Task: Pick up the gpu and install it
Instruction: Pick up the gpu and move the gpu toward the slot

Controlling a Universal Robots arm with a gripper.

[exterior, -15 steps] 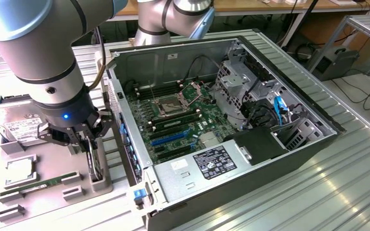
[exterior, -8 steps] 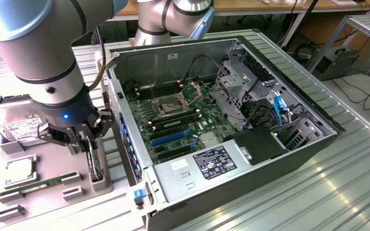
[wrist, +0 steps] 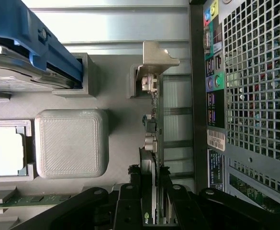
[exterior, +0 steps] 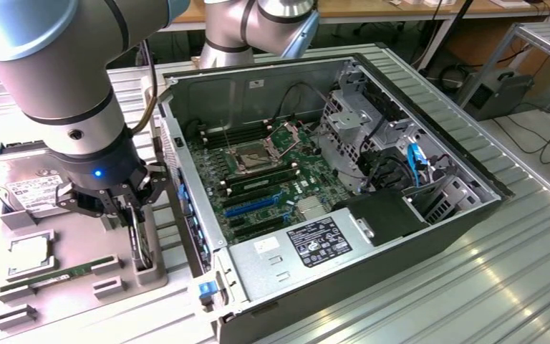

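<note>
We see the claw (exterior: 127,213) (wrist: 149,211) down over the tray (exterior: 74,240) (wrist: 116,96), pinching the gpu (exterior: 141,244) (wrist: 151,141). In the wrist view one dark finger lies along each flat face of the card, and we judge them closed on it. The gpu stands on edge in its holder at the tray's side nearest the case (exterior: 246,86) (wrist: 254,96), with its silvery bracket (wrist: 155,60) at the end away from the claw. It looks seated in the holder rather than raised, so we judge the grasp made and the lift not yet done. The carry and the install are also left, since no card sits in the blue slot (exterior: 251,206) on the motherboard (exterior: 275,175). Outward from the card, toward the exterior view's left, the tray holds a raised grey block (wrist: 70,143), then a CPU (exterior: 26,254) (wrist: 3,151). A green memory stick (exterior: 55,278) (wrist: 15,199) lies on the near side, and a hard drive (exterior: 17,183) (wrist: 15,67) in a blue frame lies on the far side. The open case lies on its side to the exterior view's right. By our count there is one gpu, one CPU, one memory stick, one hard drive, one block, one tray, one case, and one arm (exterior: 55,72) with one claw.
</note>
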